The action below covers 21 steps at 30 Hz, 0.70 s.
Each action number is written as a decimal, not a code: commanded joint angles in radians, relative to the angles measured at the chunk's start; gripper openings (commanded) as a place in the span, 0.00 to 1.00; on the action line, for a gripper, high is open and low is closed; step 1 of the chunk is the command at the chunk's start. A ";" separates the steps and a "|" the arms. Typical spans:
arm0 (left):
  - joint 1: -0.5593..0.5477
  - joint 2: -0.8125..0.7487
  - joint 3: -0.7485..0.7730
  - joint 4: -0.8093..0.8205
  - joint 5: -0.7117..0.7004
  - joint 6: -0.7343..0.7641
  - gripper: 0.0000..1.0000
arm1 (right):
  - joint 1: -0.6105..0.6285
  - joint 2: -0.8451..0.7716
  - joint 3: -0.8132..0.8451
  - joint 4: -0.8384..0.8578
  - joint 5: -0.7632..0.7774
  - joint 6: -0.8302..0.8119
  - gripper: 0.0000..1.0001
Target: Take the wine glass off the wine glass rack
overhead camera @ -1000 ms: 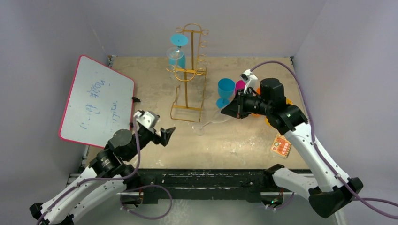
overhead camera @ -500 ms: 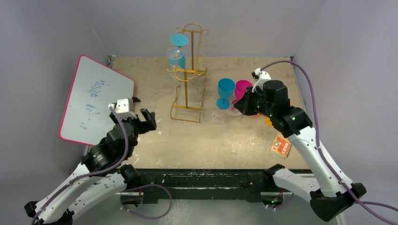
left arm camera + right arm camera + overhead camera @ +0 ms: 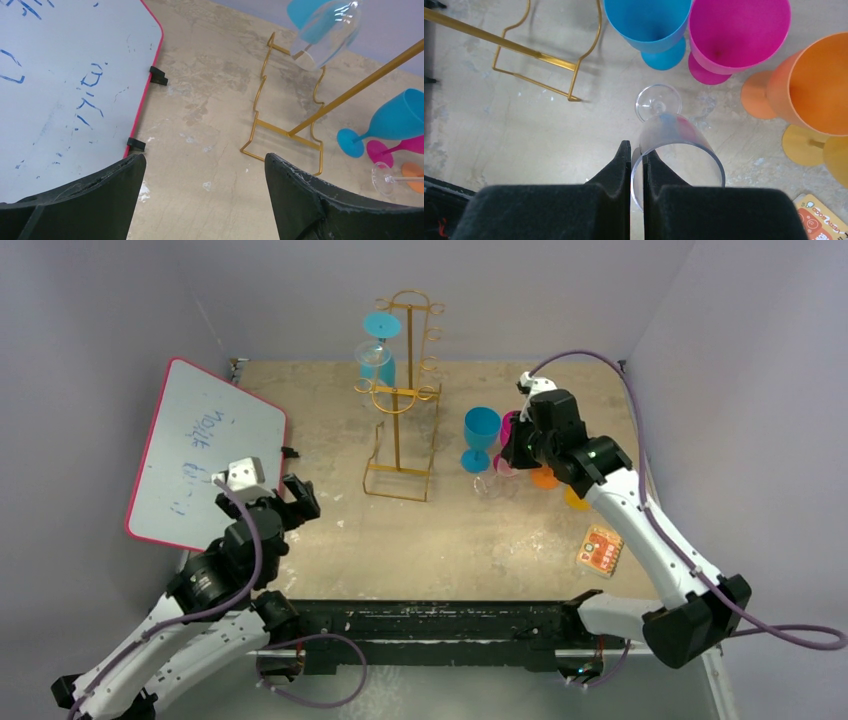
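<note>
Beyond the wine glass (image 3: 674,137): blue goblet (image 3: 646,20), pink goblet (image 3: 739,30), perhaps touching.

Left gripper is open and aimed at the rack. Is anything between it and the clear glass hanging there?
Nothing visible. Between the left gripper and the clear wine glass hanging on the wine glass rack lies only bare table. The whiteboard sits off to the left, the standing glasses to the right.

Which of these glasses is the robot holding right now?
The clear glass, its rim pinched in the right gripper. The blue glass, pink glass and orange glass beside it stand free, ungripped.
</note>
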 commanded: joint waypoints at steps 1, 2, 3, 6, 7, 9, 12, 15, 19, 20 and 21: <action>0.005 0.071 0.022 -0.005 -0.008 -0.019 0.89 | 0.020 0.052 0.059 0.006 -0.003 -0.035 0.00; 0.006 0.086 0.025 -0.012 -0.009 -0.019 0.89 | 0.031 0.069 0.062 0.000 0.013 -0.038 0.00; 0.006 0.096 0.034 -0.020 -0.014 -0.024 0.89 | 0.048 0.082 0.066 -0.003 0.038 -0.040 0.00; 0.006 0.106 0.039 -0.027 -0.020 -0.028 0.89 | 0.103 0.109 0.064 0.015 0.118 -0.046 0.00; 0.005 0.103 0.038 -0.027 -0.022 -0.029 0.89 | 0.115 0.118 0.065 0.023 0.139 -0.046 0.00; 0.005 0.093 0.035 -0.028 -0.027 -0.034 0.89 | 0.123 0.142 0.076 0.025 0.138 -0.057 0.00; 0.006 0.075 0.028 -0.024 -0.031 -0.036 0.89 | 0.124 0.186 0.102 0.016 0.151 -0.063 0.00; 0.006 0.068 0.025 -0.024 -0.031 -0.036 0.89 | 0.124 0.225 0.125 0.015 0.150 -0.073 0.00; 0.005 0.081 0.025 -0.023 -0.028 -0.034 0.89 | 0.123 0.266 0.144 0.007 0.139 -0.081 0.00; 0.006 0.085 0.028 -0.025 -0.027 -0.035 0.89 | 0.123 0.277 0.149 0.002 0.133 -0.082 0.00; 0.006 0.088 0.029 -0.027 -0.028 -0.036 0.89 | 0.124 0.285 0.154 0.000 0.121 -0.084 0.00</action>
